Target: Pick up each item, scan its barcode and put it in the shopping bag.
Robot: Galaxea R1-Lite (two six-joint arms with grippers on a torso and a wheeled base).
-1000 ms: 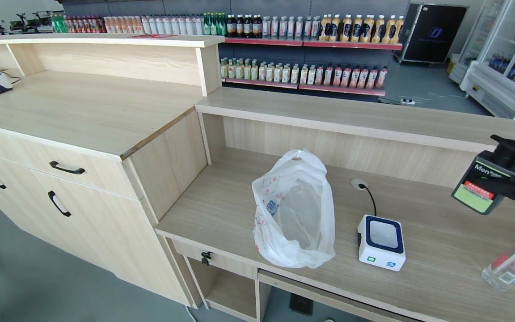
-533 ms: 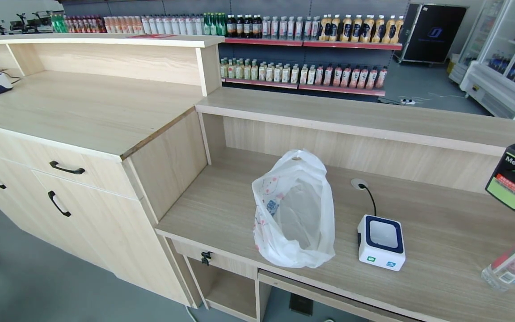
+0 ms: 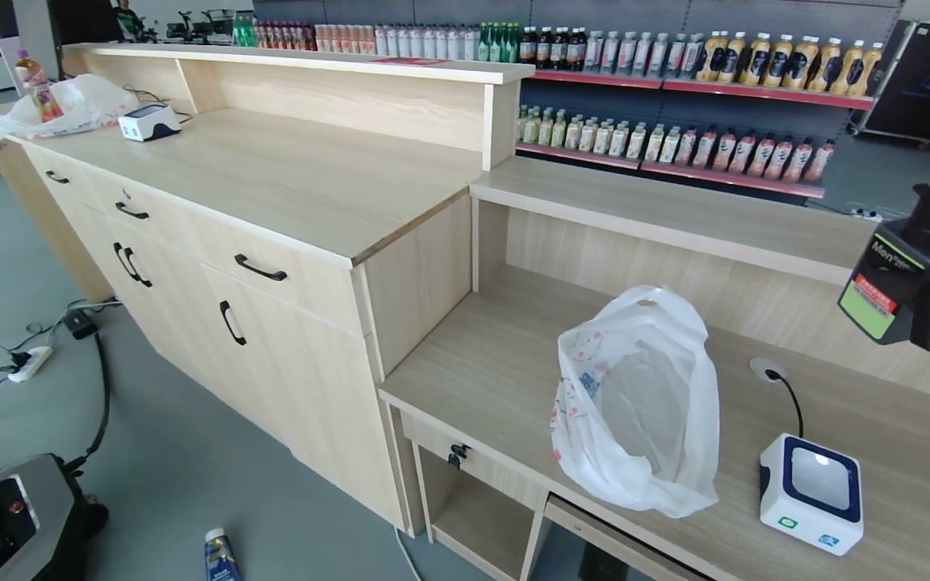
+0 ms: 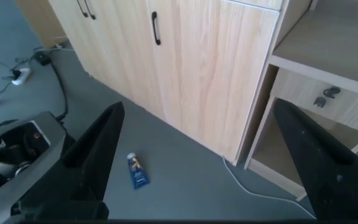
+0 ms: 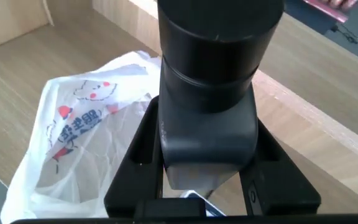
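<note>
1. The right gripper point(image 5: 210, 171) is clamped on a black pump bottle point(image 3: 905, 282), one finger on each side of its body.
2. The bottle hangs in the air at the right end of the lower counter point(image 3: 497, 371), tilted, its pump cap uppermost. A green and red label and a white barcode patch face outward.
3. In the right wrist view, the white plastic shopping bag point(image 5: 86, 143) lies on the counter below and beyond the bottle.
4. In the head view the bag point(image 3: 634, 403) stands slumped on the lower counter, mouth open towards the robot.
5. Just beside the bag, on the robot's right, sits a white barcode scanner point(image 3: 812, 492) with a dark blue frame round its window. Its black cable point(image 3: 792, 399) runs back to a hole in the counter.
6. The left gripper point(image 4: 197, 109) hangs over the grey floor in front of the cabinet doors point(image 4: 185, 68), fingers spread wide and empty.
7. A small blue tube point(image 4: 138, 172) lies on the floor beneath it.
8. On the far end of the higher counter point(image 3: 271, 169) sit a second scanner point(image 3: 148, 121) and another white bag point(image 3: 69, 109).
</note>
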